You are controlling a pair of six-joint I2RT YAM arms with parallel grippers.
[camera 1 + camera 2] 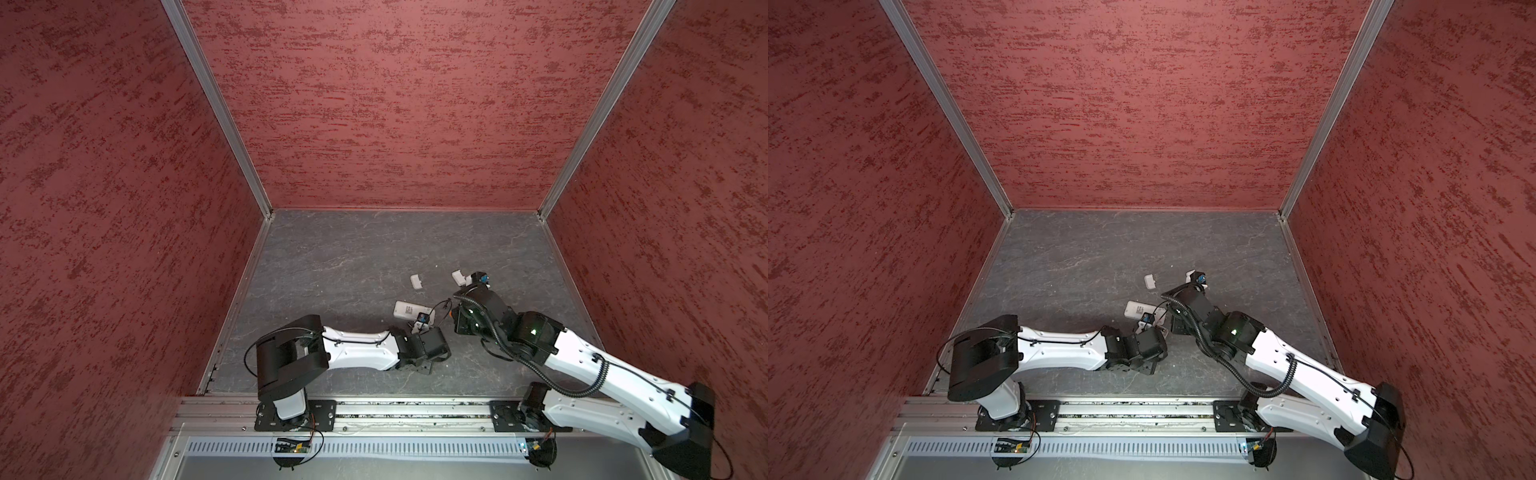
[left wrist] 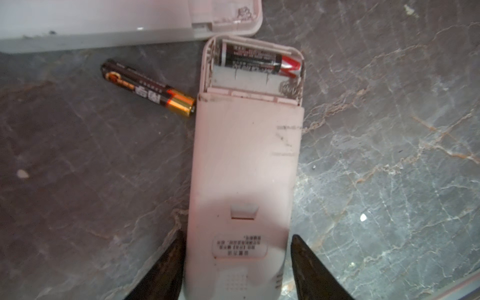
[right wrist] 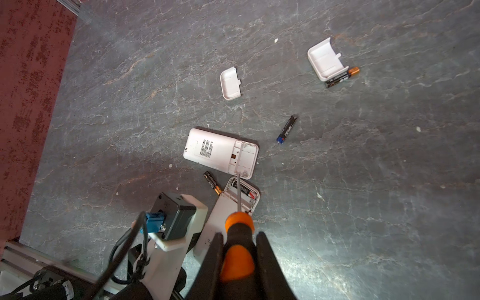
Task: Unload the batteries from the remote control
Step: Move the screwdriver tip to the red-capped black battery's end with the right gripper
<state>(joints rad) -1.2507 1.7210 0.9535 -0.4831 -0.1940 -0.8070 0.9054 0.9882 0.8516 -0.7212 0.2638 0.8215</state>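
Orange-and-black screwdriver (image 3: 237, 249) clamped in the right fingers (image 3: 267, 259), shaft over the remote's (image 2: 241, 168) one loaded battery (image 2: 259, 61). Left fingers (image 2: 161, 272) loosely straddle that remote, gap showing; another battery (image 2: 148, 89) lies on the tabletop (image 2: 389, 155) beyond them.

No wording can be read. Large characters on the loose battery (image 2: 148, 88), fine print on the seated battery (image 2: 255, 61) and lines on the oval label (image 2: 240, 245) of the remote (image 2: 244, 168) are too blurred to make out.
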